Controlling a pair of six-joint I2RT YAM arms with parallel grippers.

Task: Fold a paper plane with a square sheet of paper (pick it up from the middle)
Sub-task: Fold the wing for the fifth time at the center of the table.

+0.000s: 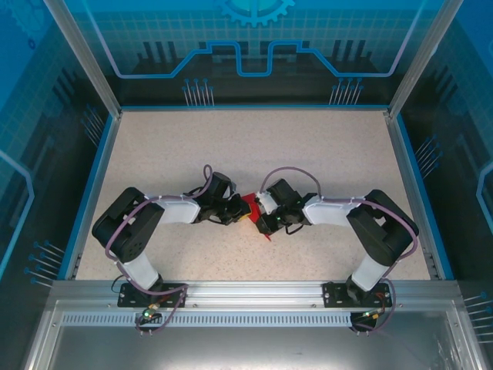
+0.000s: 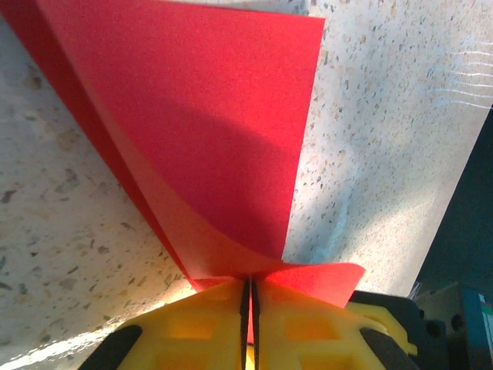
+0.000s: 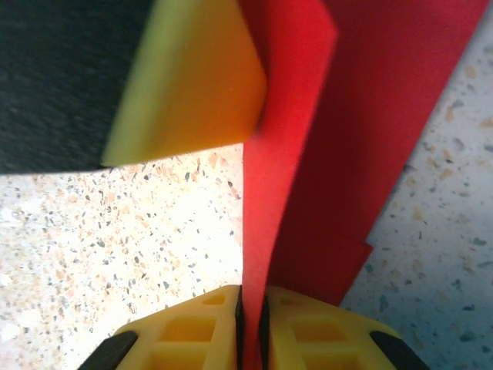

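Top camera looks down from behind; wrist cameras sit close, sharing the paper [image 2: 200,116].

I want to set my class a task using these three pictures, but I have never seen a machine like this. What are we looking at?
These are two robot arms bolted side by side at the near edge of a speckled table. The wide picture comes from a camera above and behind them. In it, the left gripper and the right gripper meet in the middle at a piece of red paper. The other two pictures come from a small camera on each wrist, looking along that arm's own yellow fingers. In the left wrist picture, the left gripper is shut on a curled edge of the red paper. In the right wrist picture, the right gripper pinches it too. So both arms hold the same bent, layered sheet.
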